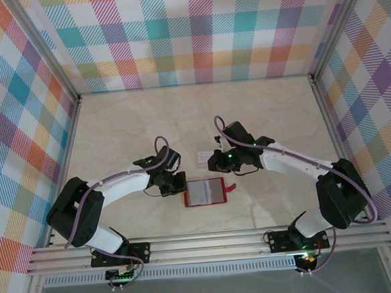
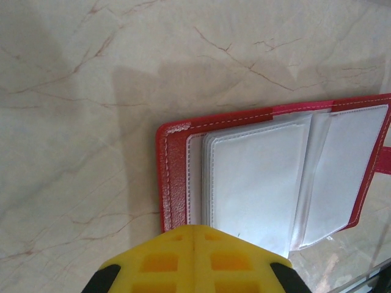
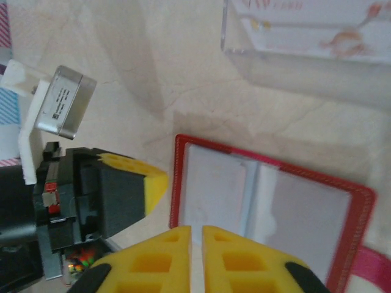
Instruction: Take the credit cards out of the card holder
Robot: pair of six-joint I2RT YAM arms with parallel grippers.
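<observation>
The card holder (image 1: 204, 192) lies open and flat on the worktop (image 1: 146, 116). It is nearer the near edge than the far edge, roughly midway between the left and right edges and between the two arms. The red cover faces down and the grey, clear-pocketed inside faces up. The snap tab (image 1: 230, 187) projects from the side towards the right edge of the worktop. The left gripper (image 2: 194, 244) is fully closed, its yellow fingers (image 2: 160, 264) meeting along a single seam. The fingertips sit at the holder's left edge. Nothing is seen clamped between them, and it cannot be told whether they press on the cover. The right gripper (image 3: 197, 244) stands over the far side of the holder, its fingers (image 3: 241, 262) drawn together to a narrow gap. Whether that gap contains anything cannot be determined. In the right wrist view its tips overlap the red border of the holder. A clear plastic box with a printed label stands on the worktop just beyond the holder's far edge, close to the right gripper and apart from the holder. In the right wrist view this box (image 3: 305, 36) appears transparent, with reddish print on its white label. The pockets in view are pale and blurred, so their contents cannot be determined.
</observation>
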